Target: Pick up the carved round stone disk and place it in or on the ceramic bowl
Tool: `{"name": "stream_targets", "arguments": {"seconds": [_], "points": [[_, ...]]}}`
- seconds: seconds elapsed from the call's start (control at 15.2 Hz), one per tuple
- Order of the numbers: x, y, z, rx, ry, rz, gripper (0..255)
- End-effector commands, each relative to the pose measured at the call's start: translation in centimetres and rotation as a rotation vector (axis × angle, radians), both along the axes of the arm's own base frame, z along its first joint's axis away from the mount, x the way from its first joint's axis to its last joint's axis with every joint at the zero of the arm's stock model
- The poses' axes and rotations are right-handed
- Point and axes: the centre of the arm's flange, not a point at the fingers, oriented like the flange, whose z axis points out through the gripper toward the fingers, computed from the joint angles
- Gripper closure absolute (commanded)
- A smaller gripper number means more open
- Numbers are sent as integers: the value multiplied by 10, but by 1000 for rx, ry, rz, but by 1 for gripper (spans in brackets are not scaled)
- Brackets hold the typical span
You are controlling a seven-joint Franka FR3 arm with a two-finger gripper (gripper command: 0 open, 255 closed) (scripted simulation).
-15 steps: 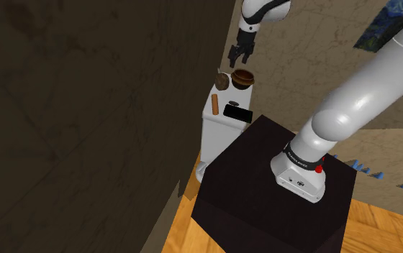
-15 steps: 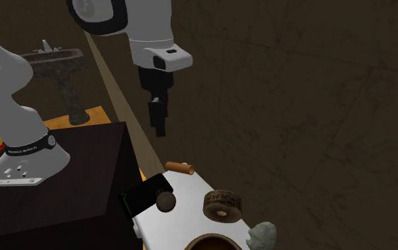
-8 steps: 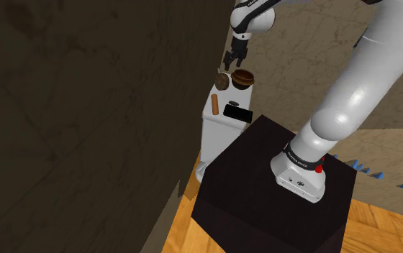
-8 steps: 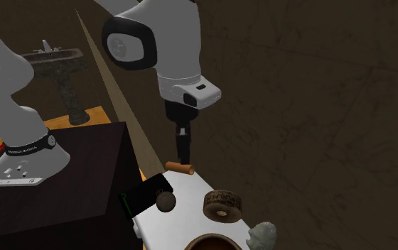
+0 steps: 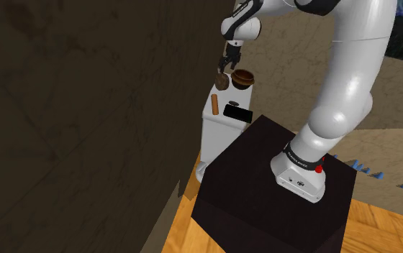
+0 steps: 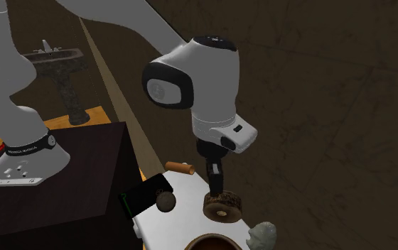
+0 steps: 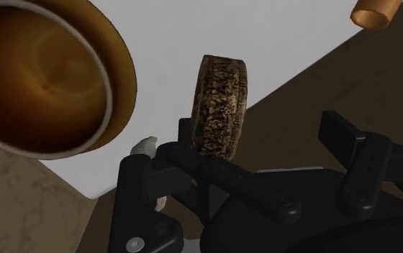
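The carved round disk [image 7: 222, 108], dark brown and rough, rests on the white cabinet top [image 7: 193, 29] close to the brown bowl [image 7: 45, 79]. My gripper [image 7: 261, 140] is open right above it. The disk lies against the inner side of one finger [image 7: 187, 142], while the other finger [image 7: 339, 131] stands well apart from it. In the second exterior view the gripper [image 6: 215, 188] hangs just over the disk [image 6: 222, 206], and the bowl [image 6: 208, 243] is at the bottom edge. The shoulder view has the gripper [image 5: 226, 65] above the disk [image 5: 222, 81], left of the bowl [image 5: 243, 77].
An orange cylinder [image 6: 179, 167], a small brown ball [image 6: 165, 202], a flat black object [image 6: 146, 193] and a pale grey lump [image 6: 263, 234] share the white top [image 6: 183, 216]. The dark stand [image 5: 272, 187] is next to the cabinet; a dark wall [image 5: 85, 108] runs close behind.
The arm has swung over and dropped. The gripper went from high above the orange cylinder to just over the disk. Nothing on the cabinet has moved.
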Motion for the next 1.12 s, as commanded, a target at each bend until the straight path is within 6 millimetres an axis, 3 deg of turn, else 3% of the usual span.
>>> {"name": "stream_targets", "arguments": {"seconds": [0.0,0.13,0.59,1.06], "points": [[15,-14,-19,1,-6,-3,0],[26,-25,-31,2,-10,-5,0],[27,-26,-67,2,-10,-5,0],[27,-26,-70,2,-10,-5,0]]}}
